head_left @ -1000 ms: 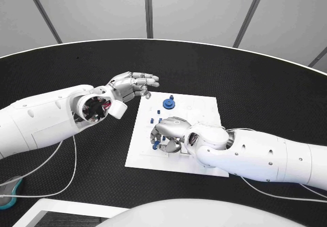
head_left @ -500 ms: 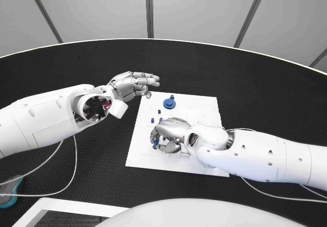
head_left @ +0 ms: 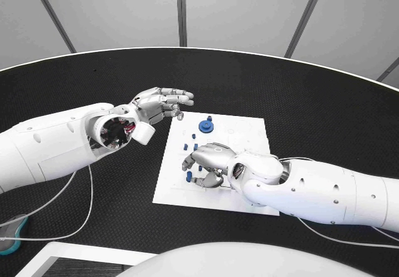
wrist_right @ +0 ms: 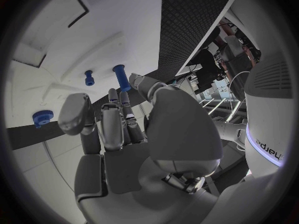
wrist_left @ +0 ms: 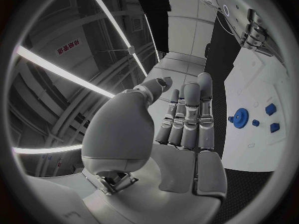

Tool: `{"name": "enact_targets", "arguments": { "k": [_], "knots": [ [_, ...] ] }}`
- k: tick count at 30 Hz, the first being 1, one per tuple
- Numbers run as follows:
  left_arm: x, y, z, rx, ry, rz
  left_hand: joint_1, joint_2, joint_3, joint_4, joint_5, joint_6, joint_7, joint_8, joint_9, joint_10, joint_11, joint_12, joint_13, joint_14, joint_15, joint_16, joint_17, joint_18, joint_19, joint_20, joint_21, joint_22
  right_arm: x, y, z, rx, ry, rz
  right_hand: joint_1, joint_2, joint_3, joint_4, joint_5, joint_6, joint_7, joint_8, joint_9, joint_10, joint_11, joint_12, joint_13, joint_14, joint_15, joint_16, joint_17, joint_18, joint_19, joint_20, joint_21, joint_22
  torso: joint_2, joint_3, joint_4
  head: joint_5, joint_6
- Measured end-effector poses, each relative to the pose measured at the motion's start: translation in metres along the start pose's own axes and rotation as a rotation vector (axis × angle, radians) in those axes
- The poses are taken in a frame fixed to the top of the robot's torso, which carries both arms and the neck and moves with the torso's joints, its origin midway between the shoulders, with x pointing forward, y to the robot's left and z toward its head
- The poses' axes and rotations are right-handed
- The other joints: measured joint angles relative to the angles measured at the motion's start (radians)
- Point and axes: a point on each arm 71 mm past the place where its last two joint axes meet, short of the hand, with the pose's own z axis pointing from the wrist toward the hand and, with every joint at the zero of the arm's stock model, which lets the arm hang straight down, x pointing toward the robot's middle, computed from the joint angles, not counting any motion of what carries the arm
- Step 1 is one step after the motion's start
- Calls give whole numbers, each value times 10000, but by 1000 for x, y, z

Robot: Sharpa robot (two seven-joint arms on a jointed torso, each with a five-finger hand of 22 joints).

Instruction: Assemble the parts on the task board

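The white task board point(head_left: 241, 130) lies mid-table, a blue gear point(head_left: 205, 124) and small blue pegs point(head_left: 193, 137) standing on it; right hand point(head_left: 208, 164) curls over its pegs, grip unclear; left hand point(head_left: 162, 104) hovers beside it, fingers apart, empty

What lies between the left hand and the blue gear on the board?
In the head view, bare white task board separates the left hand from the blue gear.
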Motion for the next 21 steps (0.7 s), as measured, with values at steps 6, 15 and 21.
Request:
{"name": "enact_targets", "arguments": {
  "k": [6,15,21],
  "knots": [
    [-1,0,0,-2,-34,5,0,0,0,0,0,0,0,0,-1,0,0,0,0,0,0,0,0,0,0,0,0,1,-9,1,-20,-4,-625,200,1,-80,-206,70,-58,-161,-161,-77,-38,-81,-14,106,-27,0,0,0,-12,0,0,0,-61,-24,-13,7,-25,-45,11],
    [-4,0,0,-2,-69,11,0,0,0,0,0,0,0,0,-1,0,0,0,-1,0,0,0,0,0,0,0,0,1,-38,-22,-75,1331,-2188,1675,-102,-9,-271,463,-8,753,-20,328,59,1648,-324,1128,164,-14,-129,16,37,0,285,-260,294,437,-58,19,-97,-299,55],
    [-6,0,-2,-7,-143,20,0,0,0,0,0,0,0,0,-1,0,0,0,-1,0,0,0,0,0,0,0,0,2,-44,-58,-115,3262,-2390,2551,-929,-285,-1034,1249,-68,1314,-343,850,290,3440,-766,2486,1272,-5,-519,445,361,-37,630,-508,1093,1303,-91,20,-166,-576,92]
  ]
}}
